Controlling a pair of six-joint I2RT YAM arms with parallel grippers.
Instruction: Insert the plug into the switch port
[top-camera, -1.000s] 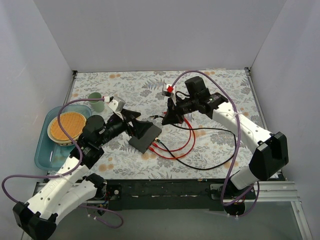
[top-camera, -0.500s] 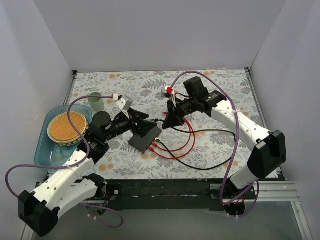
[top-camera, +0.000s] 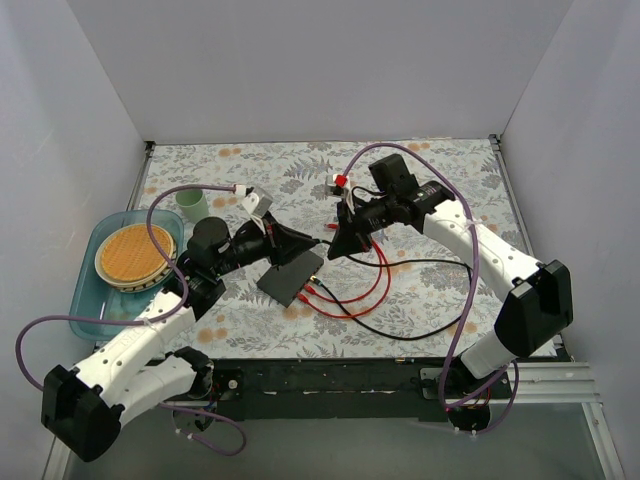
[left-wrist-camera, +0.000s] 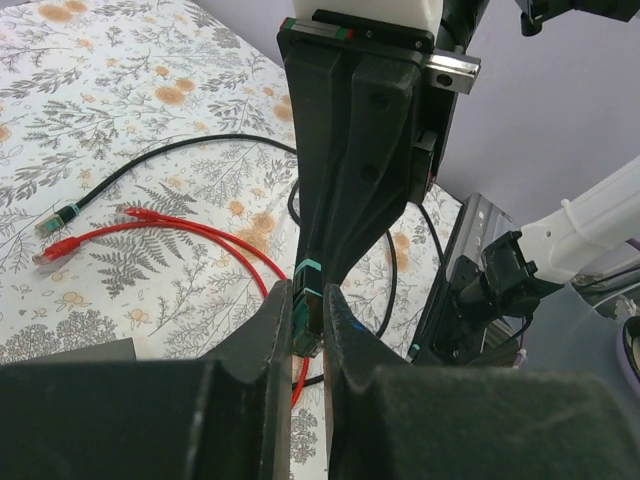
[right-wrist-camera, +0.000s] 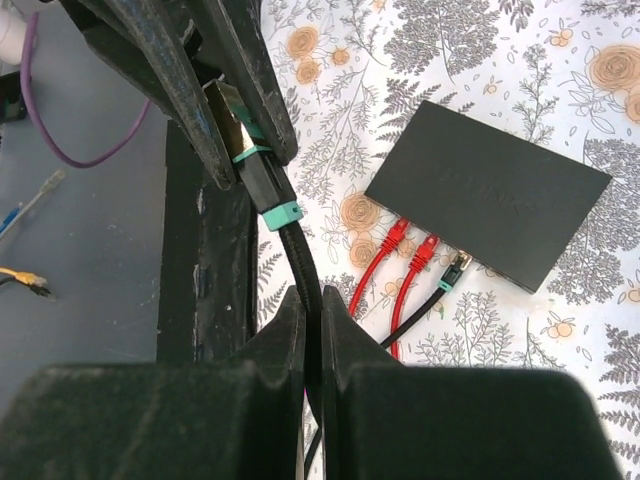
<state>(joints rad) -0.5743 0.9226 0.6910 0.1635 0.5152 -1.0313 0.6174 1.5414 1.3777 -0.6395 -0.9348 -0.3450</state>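
The plug (right-wrist-camera: 240, 140), with a teal boot on a black cable (right-wrist-camera: 300, 260), hangs in the air above the flowered table. My left gripper (left-wrist-camera: 310, 305) is shut on the plug (left-wrist-camera: 307, 285), while my right gripper (right-wrist-camera: 312, 315) is shut on the black cable just behind it. In the top view the left gripper (top-camera: 303, 240) and the right gripper (top-camera: 338, 245) meet tip to tip over the switch (top-camera: 290, 275). The switch (right-wrist-camera: 490, 195) is a flat black box lying on the table, with two red plugs (right-wrist-camera: 410, 240) and a black one (right-wrist-camera: 455, 272) at its port edge.
Red cables (top-camera: 365, 290) and a black cable (top-camera: 420, 330) loop over the table right of the switch. Loose cable ends (left-wrist-camera: 58, 232) lie farther off. A blue tray (top-camera: 85, 295) with a tan plate (top-camera: 137, 250) sits at the left, a green cup (top-camera: 192, 205) behind it.
My left gripper has swung right to the right gripper and gone from open to shut on the plug. The right arm has barely moved.
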